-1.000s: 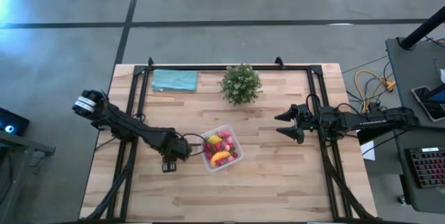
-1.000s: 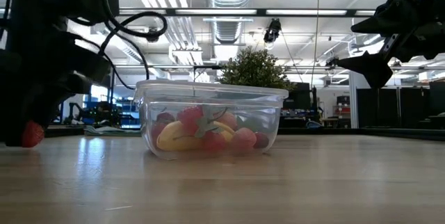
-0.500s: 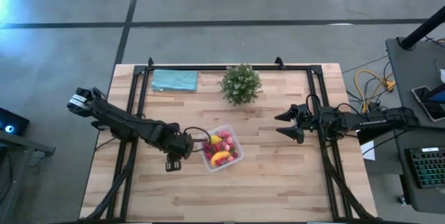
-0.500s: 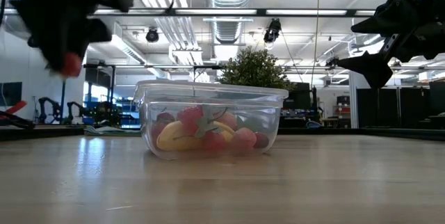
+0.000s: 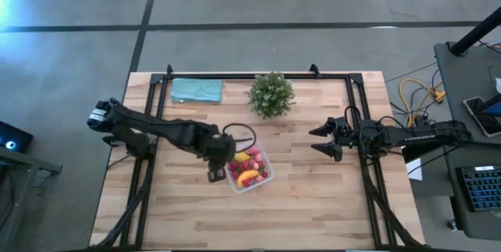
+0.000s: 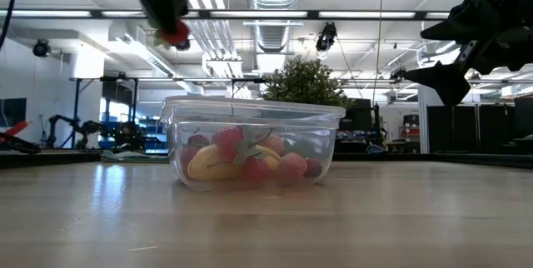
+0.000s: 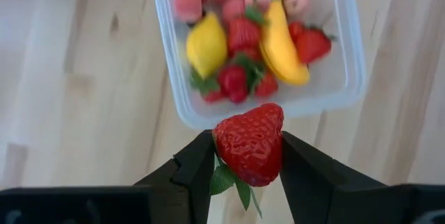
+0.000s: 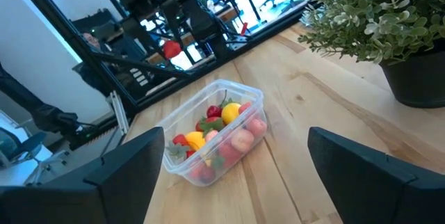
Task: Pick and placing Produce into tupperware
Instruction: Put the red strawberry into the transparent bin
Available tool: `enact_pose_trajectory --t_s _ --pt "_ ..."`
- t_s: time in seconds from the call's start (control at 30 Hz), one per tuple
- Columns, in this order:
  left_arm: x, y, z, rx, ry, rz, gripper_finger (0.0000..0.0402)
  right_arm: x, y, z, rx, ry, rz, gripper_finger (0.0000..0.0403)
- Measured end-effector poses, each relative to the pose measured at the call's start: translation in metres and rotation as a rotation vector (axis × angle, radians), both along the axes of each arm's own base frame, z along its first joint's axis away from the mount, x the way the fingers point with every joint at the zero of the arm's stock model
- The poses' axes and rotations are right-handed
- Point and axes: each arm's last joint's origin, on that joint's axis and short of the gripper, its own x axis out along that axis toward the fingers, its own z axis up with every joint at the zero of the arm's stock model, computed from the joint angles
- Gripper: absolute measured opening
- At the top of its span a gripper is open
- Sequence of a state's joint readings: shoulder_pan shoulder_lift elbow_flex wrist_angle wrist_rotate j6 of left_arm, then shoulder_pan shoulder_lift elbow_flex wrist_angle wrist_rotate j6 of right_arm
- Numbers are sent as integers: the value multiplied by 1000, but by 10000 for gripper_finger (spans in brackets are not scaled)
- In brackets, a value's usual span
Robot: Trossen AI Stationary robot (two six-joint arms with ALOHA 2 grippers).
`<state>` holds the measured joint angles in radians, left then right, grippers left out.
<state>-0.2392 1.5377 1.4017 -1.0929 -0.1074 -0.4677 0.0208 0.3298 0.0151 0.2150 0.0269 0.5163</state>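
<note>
The clear tupperware (image 5: 249, 167) stands mid-table on the wood. It holds a yellow lemon (image 7: 206, 43), a banana (image 7: 284, 43) and several red and pink pieces. My left gripper (image 5: 219, 163) hangs high beside the tupperware's left rim (image 7: 182, 106), shut on a red strawberry (image 7: 249, 144). The low view shows this strawberry (image 6: 175, 32) well above the tupperware (image 6: 250, 147). My right gripper (image 5: 317, 141) waits open and level, right of the tupperware and above the table. My left gripper pinches the strawberry by its two red sides (image 7: 224, 147) between its two fingers. The fingers come steeply from above, pointing down. The leafy end (image 7: 233, 182) lies back between the fingers and the red body points out. The strawberry is lifted clear of the table.
A bushy green potted plant (image 5: 271, 94) stands behind the tupperware, and a flat teal cloth (image 5: 196, 90) lies at the far left. Black rails (image 5: 149, 166) run along both table sides. Bare wood lies along the near edge.
My left gripper has risen from table level left of the tupperware, still shut on the strawberry. It has moved toward the table's right edge, up to the tupperware's left rim. The strawberry is lifted clear and now hangs high above the rim.
</note>
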Motion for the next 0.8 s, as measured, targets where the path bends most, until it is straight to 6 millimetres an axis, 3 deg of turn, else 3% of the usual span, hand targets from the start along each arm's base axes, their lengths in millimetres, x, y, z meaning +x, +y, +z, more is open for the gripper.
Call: enact_pose_trajectory --t_s 0.13,0.4,0.57,0.8 --pt "23 10 -1 21 5 -8 123 0 0 0 0 0 0 346" --pt "63 22 -25 -20 81 -14 123 0 0 0 0 0 0 347" --pt "71 21 -42 -27 143 -21 123 0 0 0 0 0 0 346" --pt "71 20 -44 -62 154 66 148 0 0 0 0 1 0 348"
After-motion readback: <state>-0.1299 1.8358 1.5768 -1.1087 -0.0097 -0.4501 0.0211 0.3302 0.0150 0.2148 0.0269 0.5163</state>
